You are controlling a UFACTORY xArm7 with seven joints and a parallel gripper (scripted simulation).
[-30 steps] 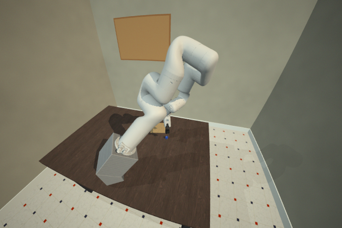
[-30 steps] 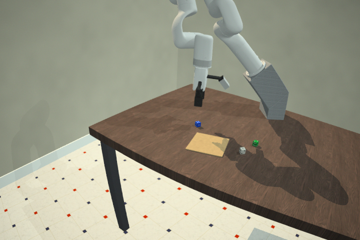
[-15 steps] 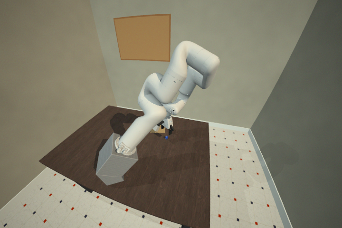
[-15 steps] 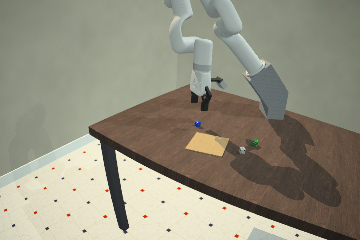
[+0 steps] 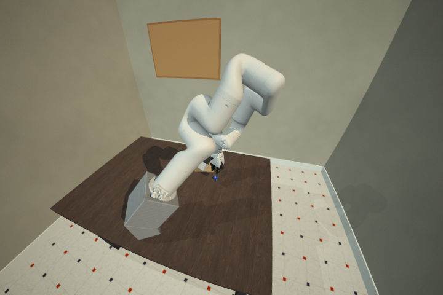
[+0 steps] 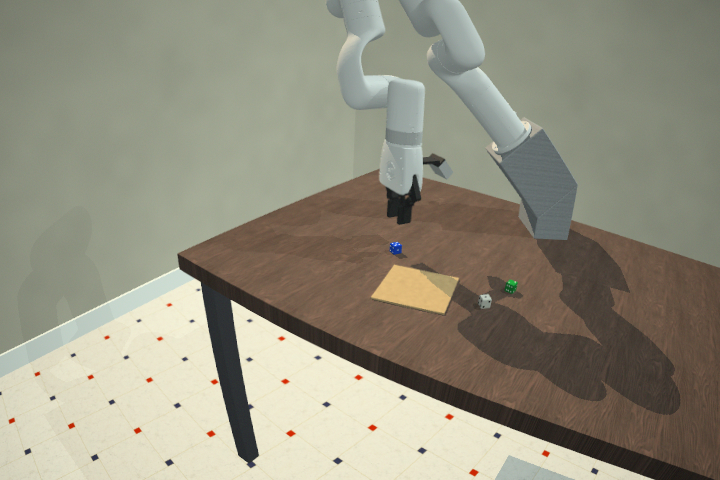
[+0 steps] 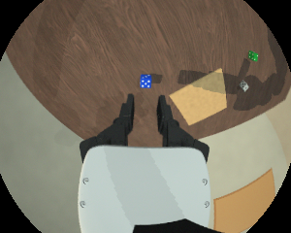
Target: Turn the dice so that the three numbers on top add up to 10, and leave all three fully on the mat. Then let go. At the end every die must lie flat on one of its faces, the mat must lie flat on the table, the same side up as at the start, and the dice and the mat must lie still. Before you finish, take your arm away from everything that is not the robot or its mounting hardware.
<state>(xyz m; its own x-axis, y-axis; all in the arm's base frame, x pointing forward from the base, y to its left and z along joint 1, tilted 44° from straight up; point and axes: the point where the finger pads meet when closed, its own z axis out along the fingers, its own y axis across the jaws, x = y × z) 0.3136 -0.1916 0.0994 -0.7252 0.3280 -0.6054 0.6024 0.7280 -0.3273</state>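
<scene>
A small blue die (image 6: 395, 247) lies on the dark wooden table, apart from the tan mat (image 6: 416, 288), on its far side. A white die (image 6: 485, 301) and a green die (image 6: 510, 285) lie on the table just off the mat's right edge. No die is on the mat. My gripper (image 6: 403, 213) hangs above the table, over and a little behind the blue die, pointing down. Its fingers are partly apart with nothing between them. In the wrist view the blue die (image 7: 145, 82) sits just beyond my fingertips, with the mat (image 7: 199, 96) to the right.
The arm's grey base block (image 6: 542, 186) stands at the table's back right. The table's front-left edge (image 6: 293, 322) runs close to the mat. A brown board (image 5: 185, 48) hangs on the wall.
</scene>
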